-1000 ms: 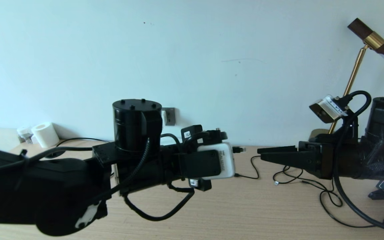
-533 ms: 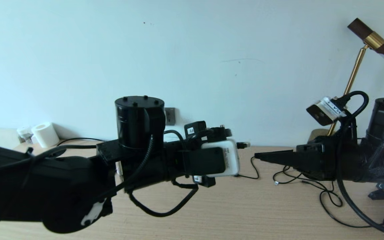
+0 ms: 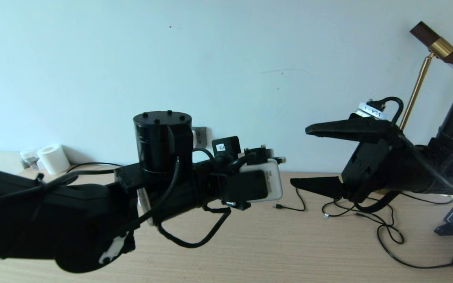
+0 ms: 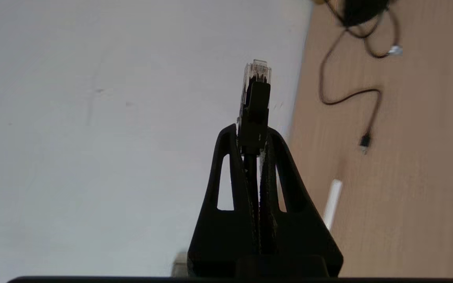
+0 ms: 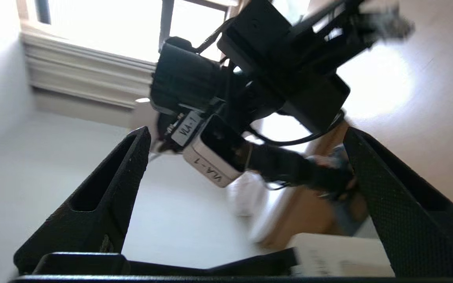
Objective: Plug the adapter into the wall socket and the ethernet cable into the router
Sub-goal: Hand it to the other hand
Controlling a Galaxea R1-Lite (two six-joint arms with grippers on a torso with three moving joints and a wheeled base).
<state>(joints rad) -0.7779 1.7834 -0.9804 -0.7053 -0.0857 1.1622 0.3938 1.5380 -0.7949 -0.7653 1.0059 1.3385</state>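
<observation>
My left gripper [image 4: 252, 131] is shut on the ethernet cable [image 4: 255, 90], just behind its clear clip plug, which sticks out past the fingertips. In the head view the plug tip [image 3: 280, 160] shows beyond the left wrist camera, above the table's middle. To its right my right gripper [image 3: 299, 155] hangs in the air, open wide and holding nothing, one finger above the other. The dark grey wall socket [image 3: 200, 136] peeks out behind my left arm. A thin white stick [image 4: 332, 202] lies on the wood, perhaps a router antenna. The adapter is in the wall socket, partly hidden.
Thin black cables [image 3: 383, 228] with small plugs sprawl over the wooden table [image 3: 289, 251] at the right. A brass lamp [image 3: 419, 86] stands at the far right, and a paper roll [image 3: 53, 158] at the far left by the wall.
My right gripper has risen and rolled about an eighth of a turn, so its fingers now stand one over the other. My left arm has lifted the plug slightly.
</observation>
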